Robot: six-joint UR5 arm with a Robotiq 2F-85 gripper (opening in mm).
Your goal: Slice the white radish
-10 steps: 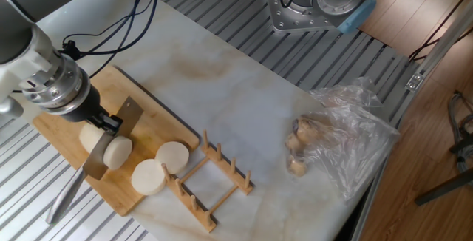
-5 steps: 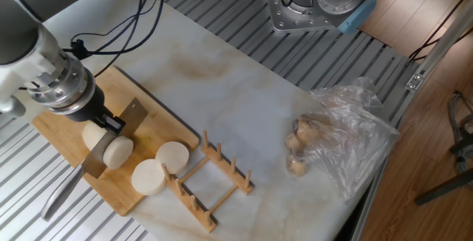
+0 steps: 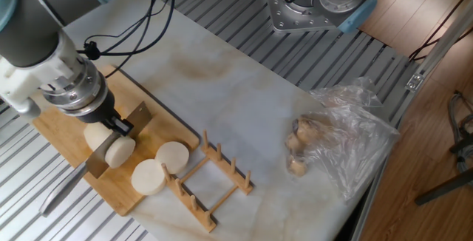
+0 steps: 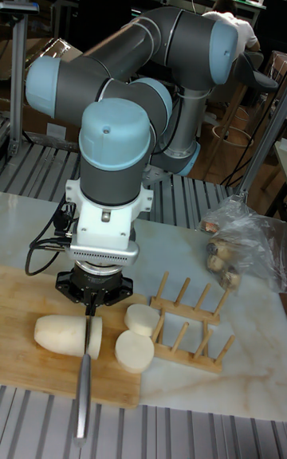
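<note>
- While clamped on the knife (image 3: 111,141), gripper (image 3: 118,125) sits low over the cutting board (image 3: 159,126), fingers closed on the blade's upper edge
- knife blade down in the white radish (image 3: 103,142), partway along it; handle sticks out past the board's near edge
- radish stub (image 4: 60,332) lies on its side on the board, end piece (image 4: 95,337) just beside the blade
- two cut discs (image 3: 161,166) on the board, near the wooden rack (image 3: 211,182)
- plastic bag (image 3: 347,141) with brownish lumps well apart, on the marble table (image 3: 236,93)
</note>
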